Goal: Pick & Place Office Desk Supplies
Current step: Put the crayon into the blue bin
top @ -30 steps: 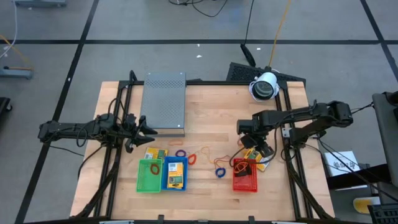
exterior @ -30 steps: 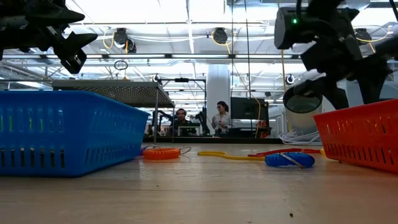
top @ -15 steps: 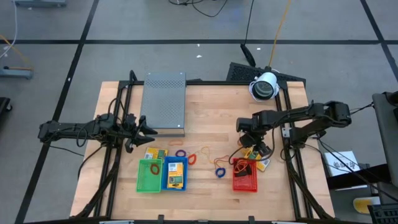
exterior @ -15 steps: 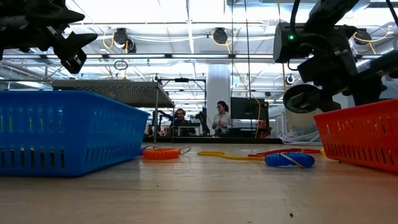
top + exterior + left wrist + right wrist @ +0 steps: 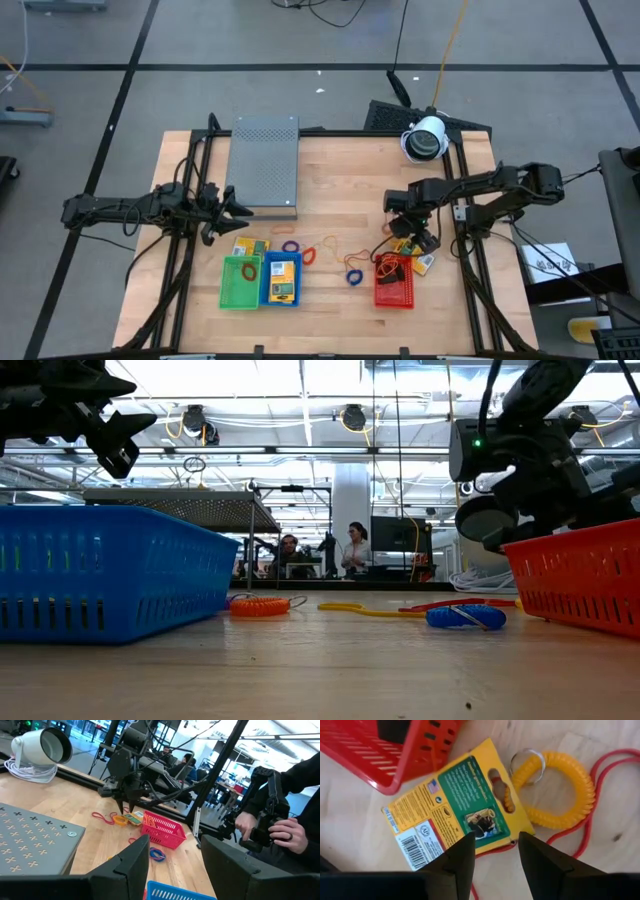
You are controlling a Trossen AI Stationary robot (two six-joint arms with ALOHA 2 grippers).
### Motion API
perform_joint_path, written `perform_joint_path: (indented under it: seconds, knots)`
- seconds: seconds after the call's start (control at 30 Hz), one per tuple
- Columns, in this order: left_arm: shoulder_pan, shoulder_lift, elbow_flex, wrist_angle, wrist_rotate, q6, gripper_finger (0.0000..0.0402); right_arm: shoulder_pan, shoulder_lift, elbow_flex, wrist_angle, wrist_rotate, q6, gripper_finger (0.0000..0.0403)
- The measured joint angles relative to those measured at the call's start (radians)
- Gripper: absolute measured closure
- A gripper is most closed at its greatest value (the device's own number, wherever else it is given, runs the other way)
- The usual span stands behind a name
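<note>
Two arms on the table. High view: left gripper point(image 5: 232, 208) parked at 9 o'clock, just beside the grey perforated box point(image 5: 264, 167), fingers spread, nothing between them. Right gripper point(image 5: 418, 243) sits at about 4 o'clock from table centre, over a yellow packet point(image 5: 412, 253) lying just beside the red basket point(image 5: 394, 283). Green basket point(image 5: 240, 282) and blue basket point(image 5: 281, 280) sit side by side at 7 o'clock, a packet in the blue one. Red, orange and blue band loops lie scattered between the blue and red baskets.

Low view: right gripper point(image 5: 520, 525) hangs behind the red basket's point(image 5: 580, 580) rim; fingers hidden there. Orange coil point(image 5: 258, 606) and blue band point(image 5: 465, 617) lie on the wood.

Left wrist view: own fingers point(image 5: 132, 865) wide apart, holding nothing; right gripper point(image 5: 126, 802) points down at the packet beside the red basket point(image 5: 162, 828).

Right wrist view: fingers point(image 5: 455, 862) stand apart above the packet point(image 5: 452, 805), not gripping it. Packet lies flat, one long edge beside the red basket, touching a yellow coil ring point(image 5: 560, 790).
</note>
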Motion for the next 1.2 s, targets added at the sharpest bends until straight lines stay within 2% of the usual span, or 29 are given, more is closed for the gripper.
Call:
perform_joint_path:
  seconds: [0.2,0.53,1.2]
  knots:
    - [0.000,0.000,0.000,0.000,0.000,0.000,0.0215,-0.001,0.000,-0.010,0.019,0.025,0.006,0.0264]
    - [0.000,0.000,0.000,0.000,0.000,0.000,0.0215,-0.008,0.000,-0.003,0.004,0.025,0.104,0.0264]
    - [0.000,0.000,0.000,0.000,0.000,0.000,0.0215,-0.027,0.025,0.002,0.047,0.026,0.104,0.0264]
